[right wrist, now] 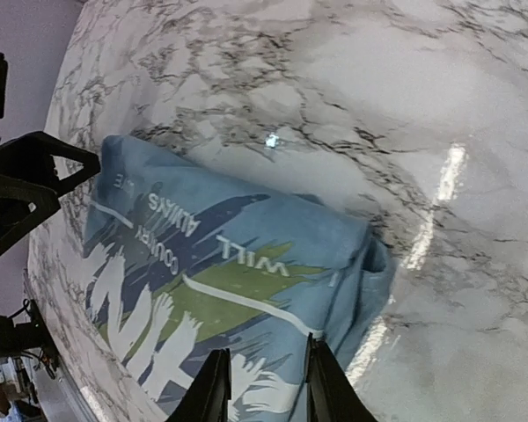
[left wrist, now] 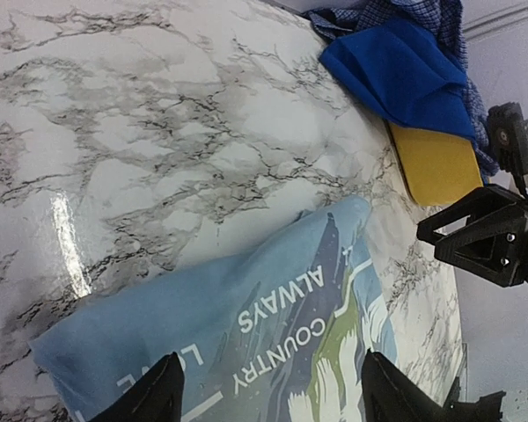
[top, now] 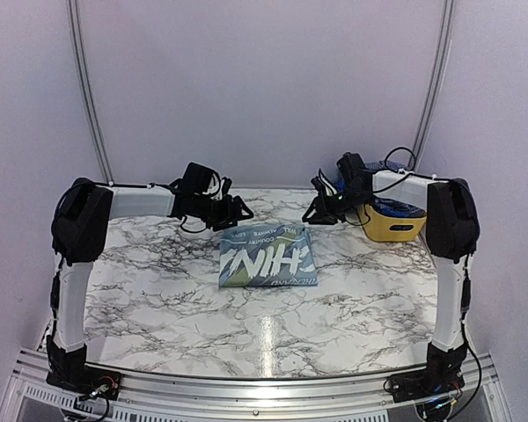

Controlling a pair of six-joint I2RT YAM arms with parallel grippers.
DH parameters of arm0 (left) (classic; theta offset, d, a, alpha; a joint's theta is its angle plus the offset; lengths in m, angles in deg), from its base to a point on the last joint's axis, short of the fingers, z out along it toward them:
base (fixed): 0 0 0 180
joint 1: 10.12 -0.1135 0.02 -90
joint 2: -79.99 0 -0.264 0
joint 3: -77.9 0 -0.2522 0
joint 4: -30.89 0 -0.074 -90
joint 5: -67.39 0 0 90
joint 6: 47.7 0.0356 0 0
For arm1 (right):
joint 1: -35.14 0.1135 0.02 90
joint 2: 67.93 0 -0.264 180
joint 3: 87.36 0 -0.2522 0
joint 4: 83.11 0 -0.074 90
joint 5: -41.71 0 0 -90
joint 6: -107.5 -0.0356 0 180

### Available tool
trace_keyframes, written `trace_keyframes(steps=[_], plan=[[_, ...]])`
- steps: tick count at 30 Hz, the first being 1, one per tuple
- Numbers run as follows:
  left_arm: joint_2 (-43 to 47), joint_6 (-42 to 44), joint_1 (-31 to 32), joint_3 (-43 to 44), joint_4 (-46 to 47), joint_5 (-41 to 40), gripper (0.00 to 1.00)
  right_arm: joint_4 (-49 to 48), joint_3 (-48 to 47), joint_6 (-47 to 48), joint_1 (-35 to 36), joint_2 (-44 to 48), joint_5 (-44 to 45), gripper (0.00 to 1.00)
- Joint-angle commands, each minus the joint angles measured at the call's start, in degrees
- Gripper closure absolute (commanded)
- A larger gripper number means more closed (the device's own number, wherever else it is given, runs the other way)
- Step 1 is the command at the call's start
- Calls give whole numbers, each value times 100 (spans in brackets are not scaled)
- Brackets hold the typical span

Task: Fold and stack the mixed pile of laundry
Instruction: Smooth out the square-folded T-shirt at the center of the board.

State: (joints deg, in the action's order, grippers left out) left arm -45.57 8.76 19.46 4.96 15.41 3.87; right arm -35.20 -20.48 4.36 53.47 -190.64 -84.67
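While the folded T-shirt (top: pixel 266 257) lies mid-frame on the bench (top: pixel 158 299), left claw (left wrist: pixel 271 374) spread and right claw (right wrist: pixel 264 374) narrowly parted over it (neither pinching cloth), its fold looks finished, so the next move calls for gripping the T-shirt's far edge with both claws.

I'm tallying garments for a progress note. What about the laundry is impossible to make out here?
- Basket contents: in the top view the right arm crosses the yellow basket; in the left wrist view the royal-blue piece covers what lies beneath, and the check shirt is cut by the top edge.
- T-shirt print: tiny from above, cut by the bottom edge in both wrist views.
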Motion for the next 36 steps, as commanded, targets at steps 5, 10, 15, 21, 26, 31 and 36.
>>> trace_keyframes(steps=[5,10,15,21,26,31,36], plan=[[-961,-155,-50,721,-479,-198,31,-58,-277,120,-191,-551,333,79],[-1211,-294,-58,707,-558,-327,32,6,-521,152,-146,-733,236,85],[-1313,-413,-58,643,-698,-498,32,177,-652,314,-64,-691,315,91],[-1331,-438,-58,593,-698,-512,31,265,-788,436,0,-759,366,96],[-1329,-440,-65,576,-710,-538,31,368,-943,506,8,-990,317,95],[-1326,-458,-64,576,-711,-552,31,438,-1048,537,28,-1226,245,91],[-1352,-483,-67,584,-710,-557,31,449,-1053,546,47,-1317,257,83]])
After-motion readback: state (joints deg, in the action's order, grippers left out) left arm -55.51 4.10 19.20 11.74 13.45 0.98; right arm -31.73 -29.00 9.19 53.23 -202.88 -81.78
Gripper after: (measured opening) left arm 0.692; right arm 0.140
